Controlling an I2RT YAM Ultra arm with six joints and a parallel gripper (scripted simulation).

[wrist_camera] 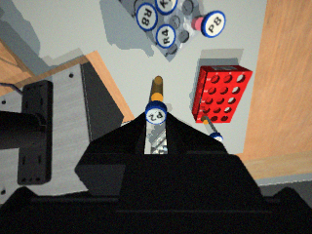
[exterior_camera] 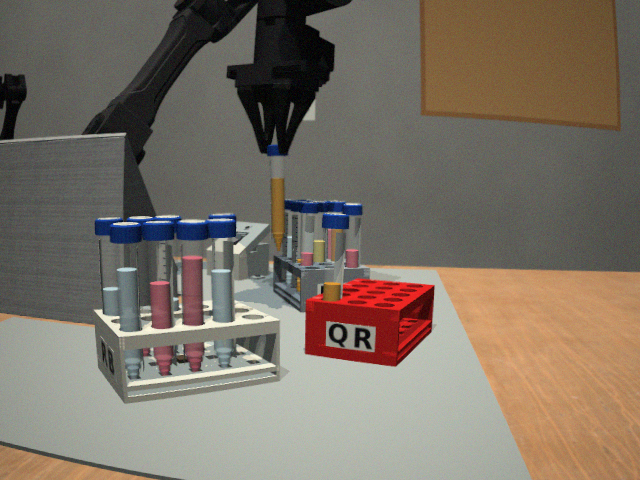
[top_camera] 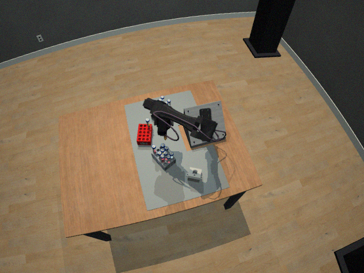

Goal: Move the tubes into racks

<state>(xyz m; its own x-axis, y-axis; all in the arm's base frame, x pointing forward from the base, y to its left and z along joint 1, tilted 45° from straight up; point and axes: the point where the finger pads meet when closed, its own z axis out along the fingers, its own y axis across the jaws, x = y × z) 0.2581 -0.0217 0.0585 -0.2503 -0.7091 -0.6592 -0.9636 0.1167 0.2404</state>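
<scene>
The bench mat (exterior_camera: 361, 439) carries all three racks, and you can take the red QR rack (exterior_camera: 387, 335) as your marker; the white RB rack (exterior_camera: 206, 328) stands to QR's left in the exterior view, with tubes upright along its front wells; the grey RA rack (exterior_camera: 286, 289) stands just behind QR, crowded with blue-capped tubes, and the DONE box (top_camera: 194, 176) lies well beyond it.

The arm (exterior_camera: 155, 67) reaches over the mat and hangs its gripper (exterior_camera: 276, 142) point-down above and behind QR; the fingers are clamped on the blue cap of an amber-filled tube (exterior_camera: 277, 206), held plumb with its tip lower than the caps in RA; the wrist view reads its cap (wrist_camera: 156, 116) as R2.

Note that R2 is a tube the job names; it should end up seated in RB, or in QR if its well in RB is blocked.

One amber-filled tube (exterior_camera: 334, 258) leans in the corner well of QR nearest the RB rack; its lean suggests it is not fully seated, and its label cannot be read.

H2 cannot be picked out: the readable caps in RA say R8, R4 and P8, and RB's caps face away; check wells B3 and A1 before you go near DONE.
</scene>
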